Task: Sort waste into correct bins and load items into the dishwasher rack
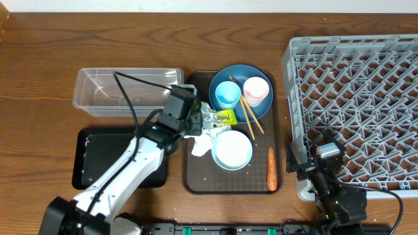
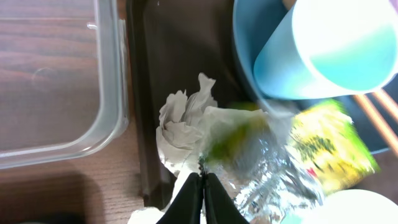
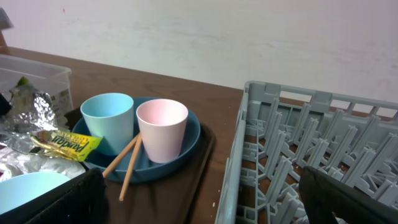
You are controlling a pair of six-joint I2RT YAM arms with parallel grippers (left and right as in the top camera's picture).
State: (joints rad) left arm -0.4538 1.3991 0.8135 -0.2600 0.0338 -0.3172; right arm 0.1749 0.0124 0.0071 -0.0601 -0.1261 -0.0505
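Lettering on foil wrapper [image 2: 267, 158] label unreadable; left gripper [image 2: 202, 185] clenched at its edge, right gripper [image 3: 202, 205] spread open

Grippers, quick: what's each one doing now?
Left gripper: jaws shut at the foil wrapper; grip cannot be told.
Right gripper: jaws open, empty.

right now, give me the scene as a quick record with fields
left end effector: shut, tips where the foil wrapper meets the tissue; grip unclear
right end effector: open, empty, near the dishwasher rack
blue dish: holds light-blue cup and pink cup; chopsticks across its rim
serving tray: also carries bowl, carrot
bins: clear tub, black tray; no waste seen inside
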